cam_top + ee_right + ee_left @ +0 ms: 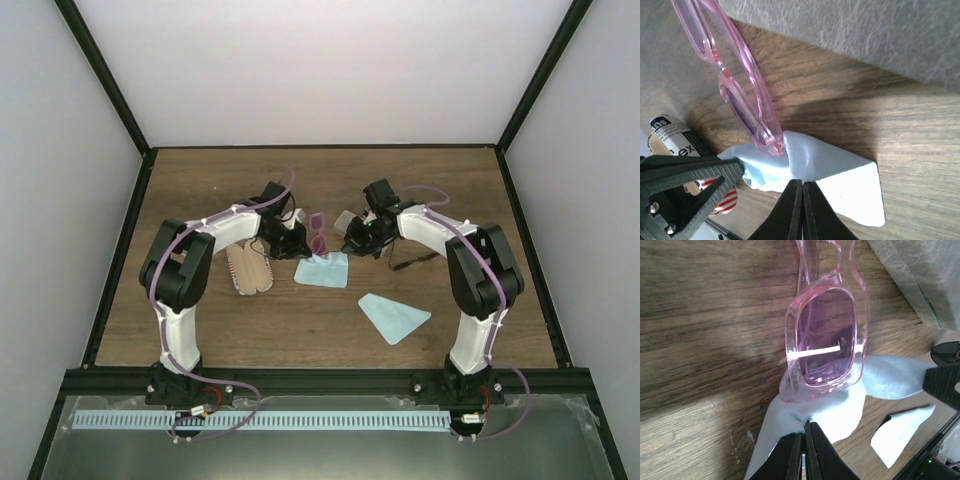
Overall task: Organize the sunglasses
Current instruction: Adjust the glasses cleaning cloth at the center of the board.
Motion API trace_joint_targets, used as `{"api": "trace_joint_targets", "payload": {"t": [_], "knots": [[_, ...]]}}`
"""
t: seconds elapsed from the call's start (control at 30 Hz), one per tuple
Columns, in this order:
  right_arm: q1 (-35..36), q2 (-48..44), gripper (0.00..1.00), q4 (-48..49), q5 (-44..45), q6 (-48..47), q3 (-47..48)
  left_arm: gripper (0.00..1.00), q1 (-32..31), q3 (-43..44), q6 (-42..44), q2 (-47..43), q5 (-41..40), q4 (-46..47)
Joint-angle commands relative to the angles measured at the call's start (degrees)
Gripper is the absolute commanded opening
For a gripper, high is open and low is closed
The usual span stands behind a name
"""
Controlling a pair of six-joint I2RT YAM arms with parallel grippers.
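The brown wooden tabletop (200, 190) carries a pink-striped case (250, 268) at the left and a light blue cloth (322, 270) near the middle. The pink-tinted sunglasses (825, 335) rest on that cloth's edge. A second blue cloth (393, 317) lies nearer the front, and the black wire sunglasses (412, 262) lie to the right.

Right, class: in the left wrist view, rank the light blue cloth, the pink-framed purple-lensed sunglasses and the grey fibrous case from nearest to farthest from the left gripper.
1. The light blue cloth: bottom centre, pinched in the shut left gripper.
2. The pink-framed purple-lensed sunglasses: centre, just beyond the fingertips, touching the cloth.
3. The grey fibrous case: top right corner, farthest.
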Motion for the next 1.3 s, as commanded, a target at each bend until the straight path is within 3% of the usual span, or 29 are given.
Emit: {"api": "trace_joint_targets", "payload": {"t": [0.0,0.67,0.9,1.27], "knots": [[0.0,-3.2,0.01,0.5,-3.3,0.8,-1.4,0.04,0.9,2.4,-0.7,-2.0,1.2,-1.0],[-0.1,-2.4,0.01,-2.4,-6.7,-2.6,-0.2,0.04,3.8,7.9,2.6,1.6,4.0,-7.0],[-0.6,-2.5,0.01,-2.7,-8.1,-4.0,1.6,0.04,4.1,9.1,0.3,0.7,6.2,-6.9],[-3.5,-7.6,0.01,-5.6,-7.0,-7.3,1.9,0.04,3.4,2.5,-7.4,-3.5,6.1,-0.5]]}}
